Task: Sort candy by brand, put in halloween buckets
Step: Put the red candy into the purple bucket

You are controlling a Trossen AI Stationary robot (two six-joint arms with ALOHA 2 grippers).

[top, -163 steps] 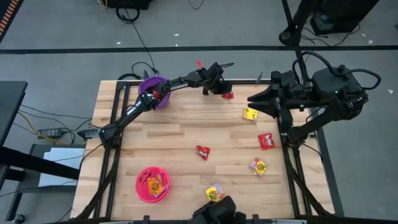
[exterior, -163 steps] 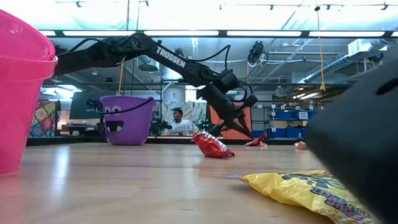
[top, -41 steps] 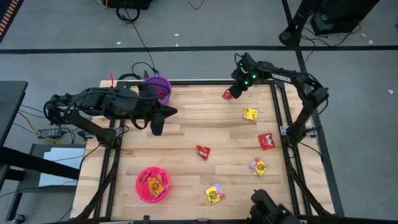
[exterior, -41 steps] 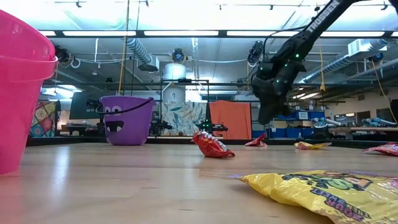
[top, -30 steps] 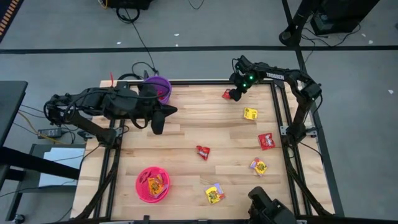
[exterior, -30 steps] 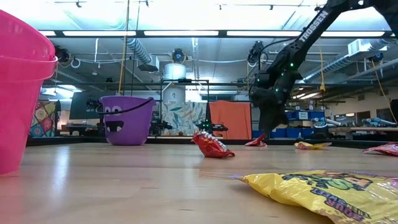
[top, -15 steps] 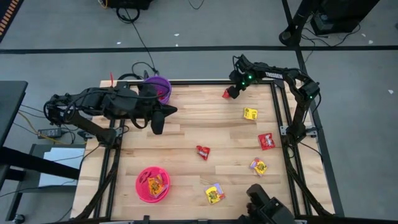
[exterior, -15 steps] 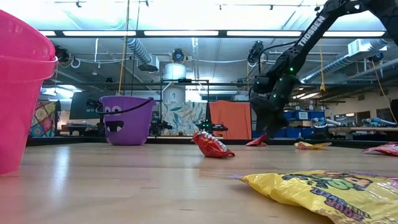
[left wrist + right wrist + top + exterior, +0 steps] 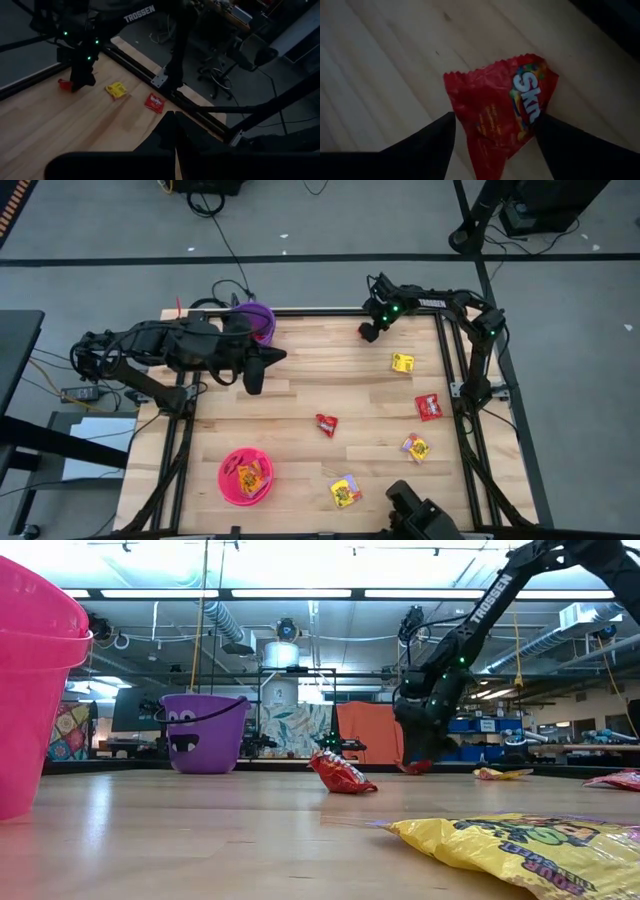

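A red candy packet [image 9: 500, 107] lies flat on the wood near the table's far edge. My right gripper [image 9: 495, 120] points down over it, open, one finger on each side of the packet [image 9: 366, 332]. My left gripper [image 9: 255, 380] hangs shut and empty above the table's left half, near the purple bucket [image 9: 256, 320], which stands at the far left. The pink bucket [image 9: 245, 476] stands at the near left with several packets inside. Loose candy lies on the right half: yellow packets [image 9: 402, 362], [image 9: 415, 447], [image 9: 345, 491] and red ones [image 9: 428, 407], [image 9: 326, 424].
A black metal frame [image 9: 448, 360] runs along the table's right edge, beside the right arm's base. A dark moving object reaches in at the near edge. Bare wood [image 9: 300, 380] lies between the two arms.
My right gripper has come down to the table over the red packet at the far edge, shifting slightly toward the table's left. The packet has stayed where it was.
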